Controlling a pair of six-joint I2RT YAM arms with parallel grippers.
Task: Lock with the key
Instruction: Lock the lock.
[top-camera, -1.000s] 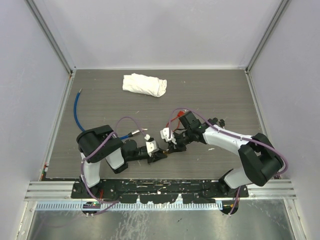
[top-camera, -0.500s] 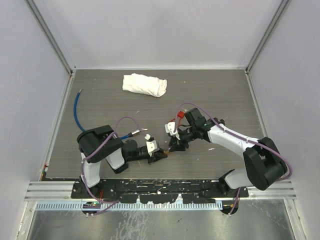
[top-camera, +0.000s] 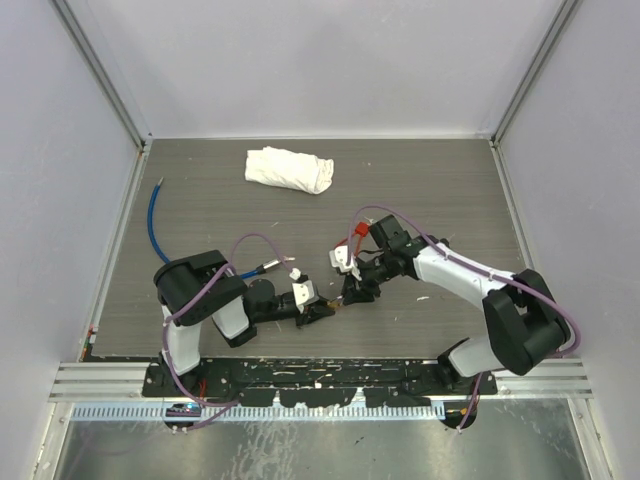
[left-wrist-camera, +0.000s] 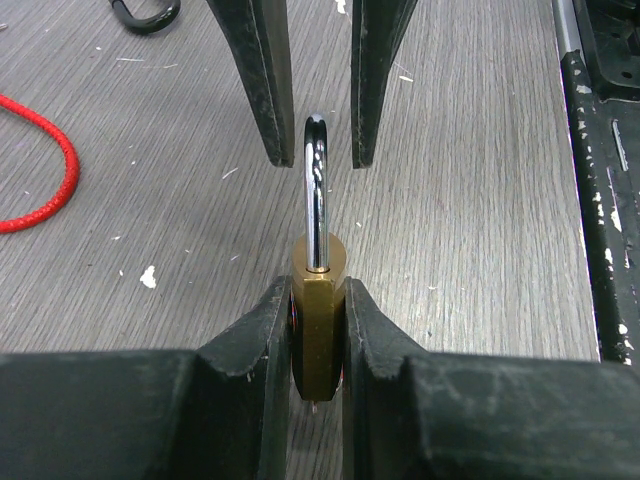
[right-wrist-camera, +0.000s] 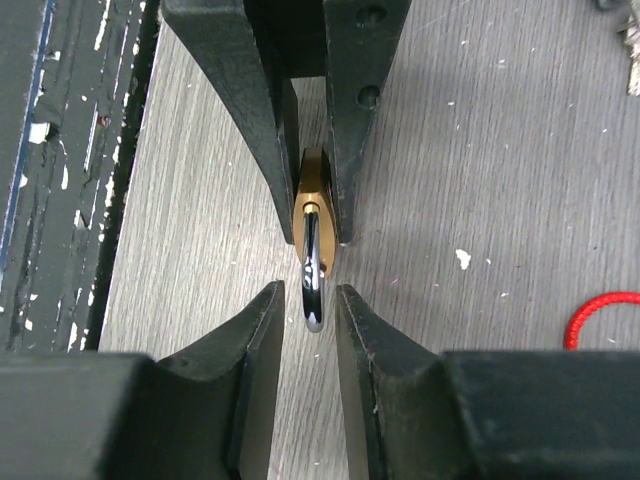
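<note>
Left wrist view showed my left end effector clamped shut on the brass body of the padlock, holding it just above the counter. The shackle pointed away from the camera, seated in the body. My right end effector straddled the shackle tip, open only a little, with a thin gap on each side and nothing gripped. The right wrist view agreed.

The black base rail ran just beside the lock on the near side, so room there was tight. A red cord lay on the other side, apart from the fingers. From above, the two end effectors met near the near edge. Bare counter spread beyond them to the white cloth, well apart by the far wall. The blue cable hugged the left edge. I could not pick out the key.

Against a second earlier, the right end effector had opened a little wider. The left arm and padlock had not moved.
</note>
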